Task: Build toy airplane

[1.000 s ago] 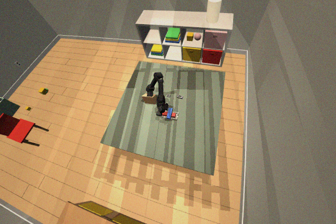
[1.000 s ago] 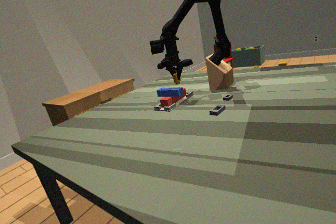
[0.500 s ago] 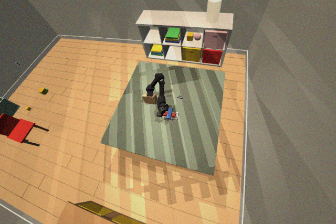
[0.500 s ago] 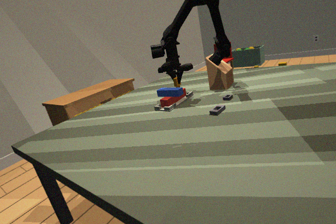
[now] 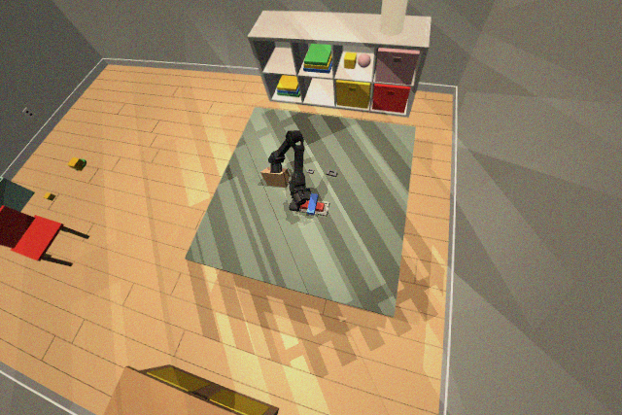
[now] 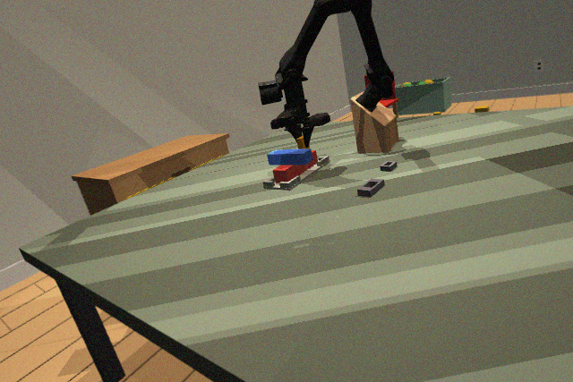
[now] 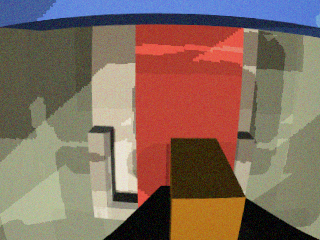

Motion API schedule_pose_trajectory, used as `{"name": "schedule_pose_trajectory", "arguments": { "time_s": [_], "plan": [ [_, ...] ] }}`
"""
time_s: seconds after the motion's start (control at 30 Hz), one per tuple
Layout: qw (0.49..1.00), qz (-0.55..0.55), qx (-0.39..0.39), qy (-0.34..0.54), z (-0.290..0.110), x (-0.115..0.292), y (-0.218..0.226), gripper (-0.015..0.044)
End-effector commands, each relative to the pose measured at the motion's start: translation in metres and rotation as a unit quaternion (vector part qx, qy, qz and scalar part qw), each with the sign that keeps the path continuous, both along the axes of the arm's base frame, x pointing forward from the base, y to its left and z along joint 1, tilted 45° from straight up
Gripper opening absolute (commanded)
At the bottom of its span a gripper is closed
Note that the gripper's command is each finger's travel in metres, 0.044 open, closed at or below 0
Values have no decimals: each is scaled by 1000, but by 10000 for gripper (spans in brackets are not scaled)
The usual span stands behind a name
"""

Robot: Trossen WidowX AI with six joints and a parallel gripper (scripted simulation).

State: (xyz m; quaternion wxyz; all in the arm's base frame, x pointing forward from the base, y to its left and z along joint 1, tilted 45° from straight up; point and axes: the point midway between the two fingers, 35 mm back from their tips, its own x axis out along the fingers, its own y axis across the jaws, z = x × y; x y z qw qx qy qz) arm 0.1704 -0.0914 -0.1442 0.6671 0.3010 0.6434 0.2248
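Note:
The red fuselage (image 5: 318, 206) (image 6: 292, 168) (image 7: 187, 103) lies in the pale cradle (image 6: 277, 183) (image 7: 107, 160) on the green table. The blue wing (image 5: 313, 202) (image 6: 290, 156) sits across the top of the fuselage. My gripper (image 6: 301, 140) (image 5: 297, 203) is shut on the yellow tail fin (image 7: 203, 227) (image 6: 301, 141) and holds it upright just above the tail end of the fuselage. In the wrist view the fin's dark top hides the part of the fuselage right under it.
Two small dark holders (image 6: 370, 186) (image 6: 388, 165) lie on the table to the right of the cradle. The arm's tan base block (image 6: 372, 125) (image 5: 274, 177) stands behind them. A wooden bench (image 6: 148, 165) is beyond the table's far left edge, a shelf (image 5: 341, 63) at the back.

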Motion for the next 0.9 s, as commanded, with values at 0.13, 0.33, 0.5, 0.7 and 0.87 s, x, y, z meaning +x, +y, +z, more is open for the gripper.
{"name": "schedule_pose_trajectory", "arguments": {
  "time_s": [0.13, 0.33, 0.5, 0.7, 0.87],
  "plan": [
    [1000, -2, 2, 1, -1, 0, 2, 67],
    [1000, 0, 0, 0, 0, 0, 1, 52],
    [1000, 0, 0, 0, 0, 0, 1, 0],
    [1000, 0, 0, 0, 0, 0, 1, 157],
    [1000, 0, 0, 0, 0, 0, 1, 260]
  ]
}}
